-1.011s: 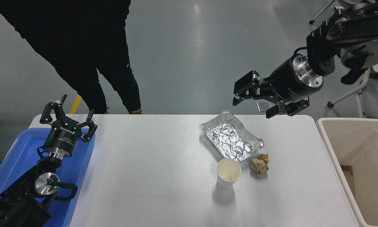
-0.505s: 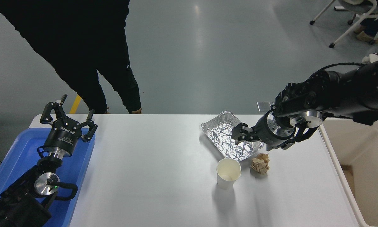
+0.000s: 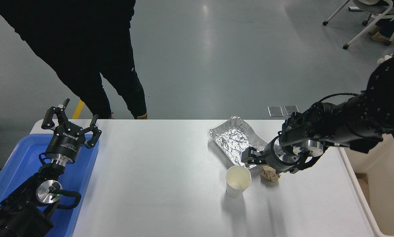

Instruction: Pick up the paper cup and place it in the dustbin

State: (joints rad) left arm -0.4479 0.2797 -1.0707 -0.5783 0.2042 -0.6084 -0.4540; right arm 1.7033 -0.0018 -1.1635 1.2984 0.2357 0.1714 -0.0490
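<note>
The white paper cup (image 3: pixel 238 181) stands upright on the white table (image 3: pixel 157 177), right of the middle, with its cream inside showing. My right gripper (image 3: pixel 250 159) hangs low just above and to the right of the cup's rim, open and holding nothing, its arm reaching in from the right edge. The beige dustbin (image 3: pixel 359 197) stands off the table's right end, partly covered by the right arm. My left gripper (image 3: pixel 70 119) is parked open over the blue tray at the lower left.
A crinkled foil tray (image 3: pixel 234 143) lies just behind the cup. A crumpled brown paper ball (image 3: pixel 272 175) sits right of the cup, half hidden under my right wrist. A blue plastic tray (image 3: pixel 19 158) lies at the left. A person in black stands at the far left side.
My right arm has swung down from high above the table's far right corner, over the foil tray, to just beside the cup. The cup, the paper ball and the left arm have not moved.
</note>
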